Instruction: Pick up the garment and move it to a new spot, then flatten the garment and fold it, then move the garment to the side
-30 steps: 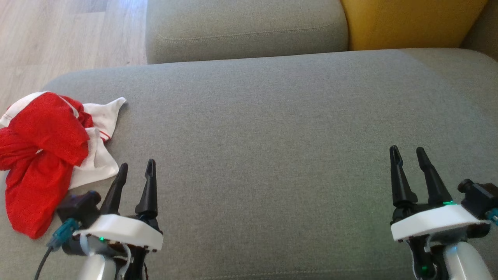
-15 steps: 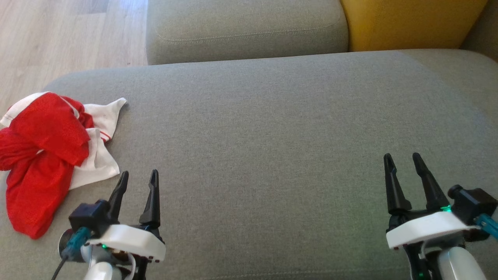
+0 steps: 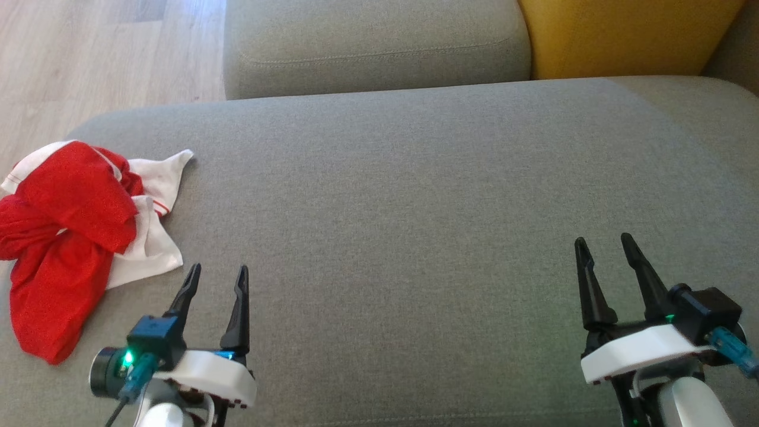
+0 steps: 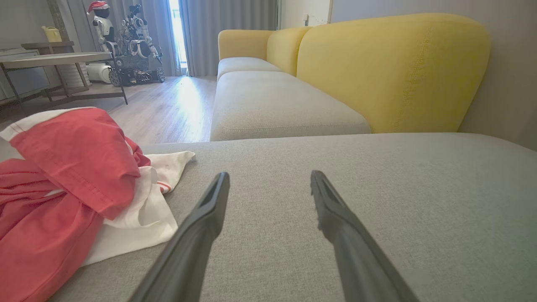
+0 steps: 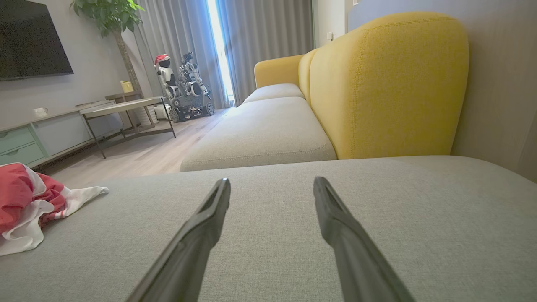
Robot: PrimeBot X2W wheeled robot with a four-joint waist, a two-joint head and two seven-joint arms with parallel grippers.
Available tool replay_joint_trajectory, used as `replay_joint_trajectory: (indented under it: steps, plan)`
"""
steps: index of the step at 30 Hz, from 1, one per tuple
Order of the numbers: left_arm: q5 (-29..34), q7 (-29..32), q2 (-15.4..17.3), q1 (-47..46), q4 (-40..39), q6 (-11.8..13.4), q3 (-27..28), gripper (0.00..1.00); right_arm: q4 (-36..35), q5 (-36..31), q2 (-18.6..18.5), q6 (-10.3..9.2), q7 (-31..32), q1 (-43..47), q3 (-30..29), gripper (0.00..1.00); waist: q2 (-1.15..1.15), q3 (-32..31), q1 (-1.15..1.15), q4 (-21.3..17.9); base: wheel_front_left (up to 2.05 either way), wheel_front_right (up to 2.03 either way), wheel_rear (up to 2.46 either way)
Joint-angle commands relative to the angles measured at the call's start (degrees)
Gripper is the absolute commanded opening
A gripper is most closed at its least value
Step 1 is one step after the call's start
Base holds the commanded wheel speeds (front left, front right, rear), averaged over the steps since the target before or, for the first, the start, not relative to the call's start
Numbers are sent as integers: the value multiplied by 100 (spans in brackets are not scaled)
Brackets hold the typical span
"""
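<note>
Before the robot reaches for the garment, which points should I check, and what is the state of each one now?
1. The left gripper is open and holds nothing: ok.
2. The right gripper is open and holds nothing: ok.
3. The garment lies crumpled on the sofa cushion, touched by neither gripper: ok.
4. The left gripper is the nearer one to the garment: ok.
5. The garment's far left part is fully supported by the sofa cushion: cannot tell.

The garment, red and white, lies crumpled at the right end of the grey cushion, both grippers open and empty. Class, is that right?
No: the head view shows the garment at the left end of the grey cushion. Otherwise right: red and white, crumpled, left gripper and right gripper open and empty.
</note>
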Motion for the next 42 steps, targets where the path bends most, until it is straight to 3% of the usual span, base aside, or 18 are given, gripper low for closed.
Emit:
replay_joint_trajectory:
  steps: [1, 14, 42]
  plan:
    - [166, -107, 27, -155, -151, 34, 152, 100, -213, -165, -14, -4, -66, -78, 139, 100, 0, -1, 0, 0, 0, 0, 0]
    - [-91, -114, -80, -186, 139, -33, 335, 100, -127, 93, 67, -4, 126, -48, 2, 100, 0, 5, 0, 13, 0, 0, 0]
    - [164, -114, -74, -241, 188, 30, 386, 100, -197, -163, 93, -4, 189, -38, -131, 100, 0, 35, 0, 46, 0, 0, 0]
